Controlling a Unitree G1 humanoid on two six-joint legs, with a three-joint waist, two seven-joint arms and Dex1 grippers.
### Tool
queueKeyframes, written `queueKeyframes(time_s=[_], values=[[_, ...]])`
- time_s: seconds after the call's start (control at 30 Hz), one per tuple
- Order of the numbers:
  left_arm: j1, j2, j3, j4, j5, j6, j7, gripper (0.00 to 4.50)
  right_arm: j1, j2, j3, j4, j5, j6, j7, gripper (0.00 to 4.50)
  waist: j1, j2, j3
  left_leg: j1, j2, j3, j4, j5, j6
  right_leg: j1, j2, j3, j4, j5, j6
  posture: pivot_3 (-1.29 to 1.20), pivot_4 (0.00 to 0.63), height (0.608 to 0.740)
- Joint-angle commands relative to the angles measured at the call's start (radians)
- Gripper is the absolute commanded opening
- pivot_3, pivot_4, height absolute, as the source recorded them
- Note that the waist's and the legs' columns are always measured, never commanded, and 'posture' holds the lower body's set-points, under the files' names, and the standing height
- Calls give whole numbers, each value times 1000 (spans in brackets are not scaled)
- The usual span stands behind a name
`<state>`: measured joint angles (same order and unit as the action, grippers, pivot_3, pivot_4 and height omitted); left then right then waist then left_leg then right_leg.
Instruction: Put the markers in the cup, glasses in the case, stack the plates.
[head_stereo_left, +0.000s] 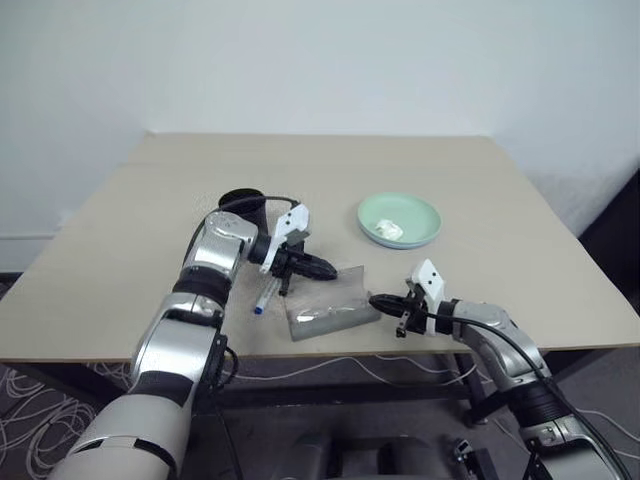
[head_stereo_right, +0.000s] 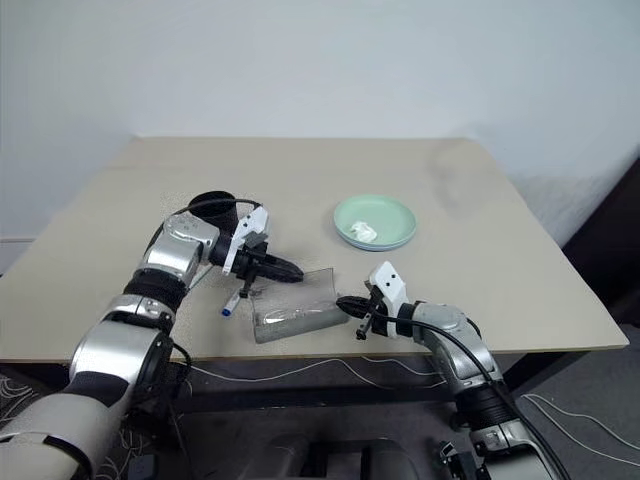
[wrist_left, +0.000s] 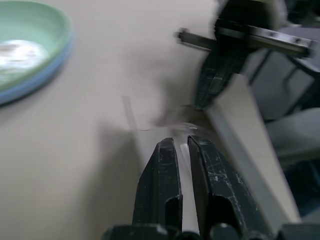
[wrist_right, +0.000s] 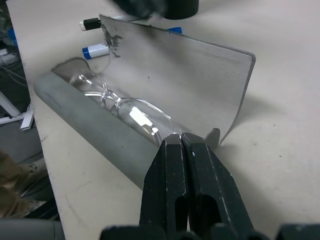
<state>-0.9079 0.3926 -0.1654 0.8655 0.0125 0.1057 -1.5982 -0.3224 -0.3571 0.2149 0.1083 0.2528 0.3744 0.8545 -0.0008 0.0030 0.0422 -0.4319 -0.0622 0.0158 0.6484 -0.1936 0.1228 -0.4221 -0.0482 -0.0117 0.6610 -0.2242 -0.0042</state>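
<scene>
The grey case (head_stereo_left: 330, 318) lies near the table's front edge with its lid (wrist_right: 175, 70) raised. The clear glasses (wrist_right: 120, 107) rest inside it. My left gripper (head_stereo_left: 322, 267) points right and is slightly open just above the lid. My right gripper (head_stereo_left: 377, 300) is shut, its tips at the case's right end beside the glasses. Two markers lie just left of the case, one black-capped (wrist_right: 90, 23) and one blue-capped (wrist_right: 94, 50). The black cup (head_stereo_left: 243, 203) stands behind my left arm. The mint plate (head_stereo_left: 425, 215) sits on the light blue plate (wrist_left: 45, 75).
A small white paper wad (head_stereo_left: 388, 229) lies in the mint plate. The table's front edge (head_stereo_left: 330, 350) runs just below the case. Cables trail on the floor under the table.
</scene>
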Motion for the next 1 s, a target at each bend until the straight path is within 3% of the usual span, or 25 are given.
queueKeyframes(time_s=[0.03, 0.17, 0.3, 0.43, 0.57, 0.77, 1.0], values=[[38, 22, -25, -160, -51, 66, -16, 346, -23, -2, -15, 13, -12, -19, -6, 32, 0, 0, 0, 0, 0, 0, 0, 0, 0, 0, 0, 0, 0, 0, 0, 0, 0, 740], [56, 14, 26, -253, -118, 150, 19, 346, -26, -3, -34, 2, 18, -29, 17, 32, 1, 0, 0, 0, 0, 0, 0, 0, 0, 0, 0, 0, 0, 0, 0, 0, 0, 740], [-17, 9, 112, -230, -194, 215, 105, 346, -17, -11, -62, -42, 63, -24, 48, 32, 1, 0, 0, 0, 0, 0, 0, 0, 0, 0, 1, 0, 0, 0, 0, 0, 0, 740], [-77, 15, 117, -105, -132, 68, 260, 346, -15, -16, -84, -69, 77, -22, 48, 32, 1, 0, 0, 0, 0, 0, 0, 0, -1, 0, 1, 0, 0, 0, 0, 0, 0, 740], [-102, 62, -26, 72, 81, -209, 416, 346, -13, -27, -113, -96, 91, -18, 36, 32, 4, 0, 0, 1, 0, 0, -1, 1, -1, 0, 1, 1, 0, 0, 0, 0, 0, 740], [-75, 71, -133, 158, 172, -375, 347, 346, 1, -40, -153, -113, 97, -16, 16, 32, 10, 0, 0, 1, 0, 1, -4, 1, -1, -2, 0, 1, -1, 0, 0, 0, 0, 740], [-51, 36, -80, 72, 49, -245, 144, 346, 28, -47, -160, -120, 95, -17, 4, 32, 10, 0, 0, 0, -1, 1, -4, 0, 0, -1, -1, 1, -2, 0, 0, 0, 0, 740]])
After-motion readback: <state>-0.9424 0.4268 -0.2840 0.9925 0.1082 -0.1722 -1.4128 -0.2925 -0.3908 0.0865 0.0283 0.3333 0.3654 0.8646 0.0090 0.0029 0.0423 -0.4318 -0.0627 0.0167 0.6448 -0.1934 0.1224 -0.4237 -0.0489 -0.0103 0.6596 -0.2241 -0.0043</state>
